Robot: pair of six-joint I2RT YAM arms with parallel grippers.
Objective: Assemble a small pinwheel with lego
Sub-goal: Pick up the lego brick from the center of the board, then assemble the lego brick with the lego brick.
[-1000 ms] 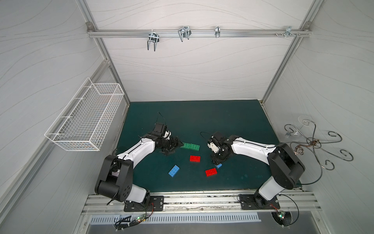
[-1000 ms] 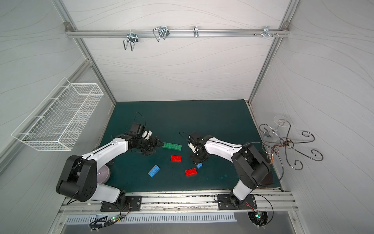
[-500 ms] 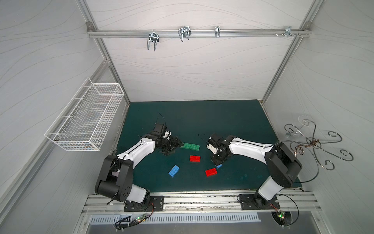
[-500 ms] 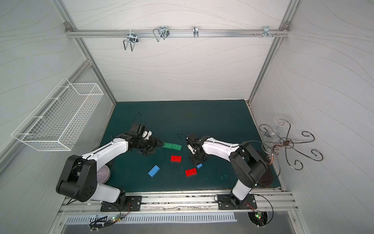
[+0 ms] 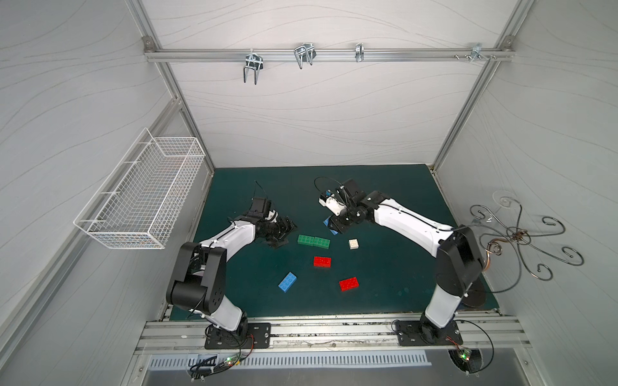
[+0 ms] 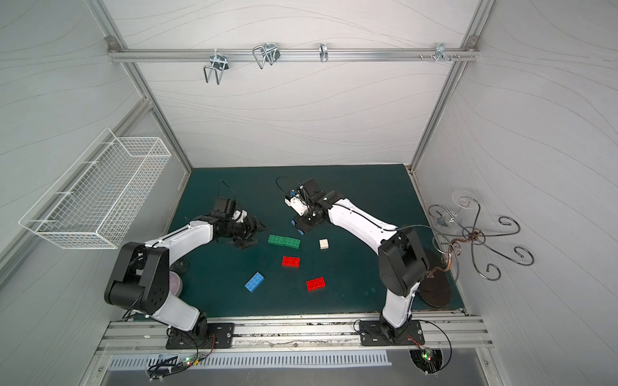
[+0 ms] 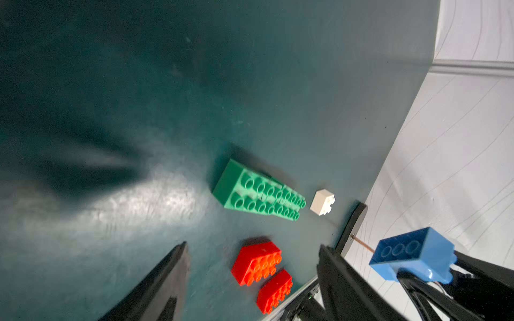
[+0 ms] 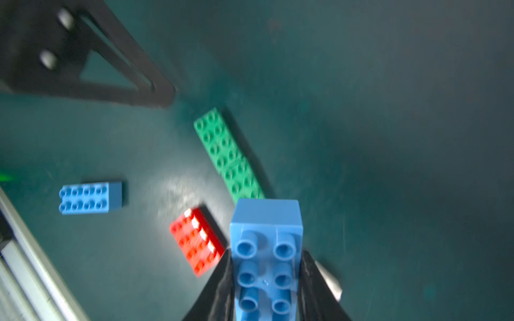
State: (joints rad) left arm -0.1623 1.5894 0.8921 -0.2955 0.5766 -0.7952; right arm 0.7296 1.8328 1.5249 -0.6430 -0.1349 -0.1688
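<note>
Now: 7 bricks in all. 2 greens (image 5: 313,241) lie end to end, touching, mid worktop (image 5: 394,187). White sq. (image 5: 353,244) sits just off the greens' end nearer the right edge, apart from them. 2 reds: rear red (image 5: 322,261) is just in front of the greens, front red (image 5: 348,284) nearer the front edge. 2 blues: loose blue (image 5: 287,282) lies toward the front-left corner. Held blue (image 8: 265,222) is up off the worktop, pinched by its long sides in the R gripper (image 8: 265,251), studs toward the wrist cam. L gripper (image 5: 283,235) is on the greens' left-edge side, jaws spread, gripping nothing. Wire basket (image 5: 140,200) hangs on the left wall. Pinwheel not built yet.
</note>
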